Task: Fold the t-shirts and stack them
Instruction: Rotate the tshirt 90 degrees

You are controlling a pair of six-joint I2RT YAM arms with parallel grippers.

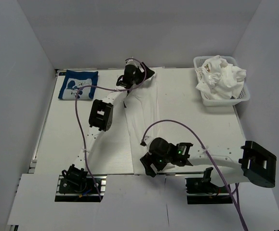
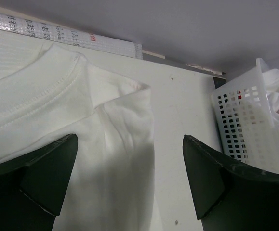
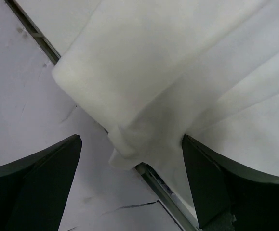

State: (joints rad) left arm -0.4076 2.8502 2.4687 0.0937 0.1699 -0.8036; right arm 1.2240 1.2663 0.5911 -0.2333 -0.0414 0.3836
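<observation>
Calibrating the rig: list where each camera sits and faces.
Top external: above, behind the arms, looking down on the table; left arm and right arm show.
Left wrist: on that arm, facing the back wall over the white t-shirt toward the basket; open left pincer shows.
Right wrist: on its arm, looking down at the shirt's folded corner by the table edge; open right pincer shows.
Shared: top and left wrist see the basket.

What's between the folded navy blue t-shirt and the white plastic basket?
Top view: the left gripper over the large white t-shirt's far end, then bare table.
</observation>
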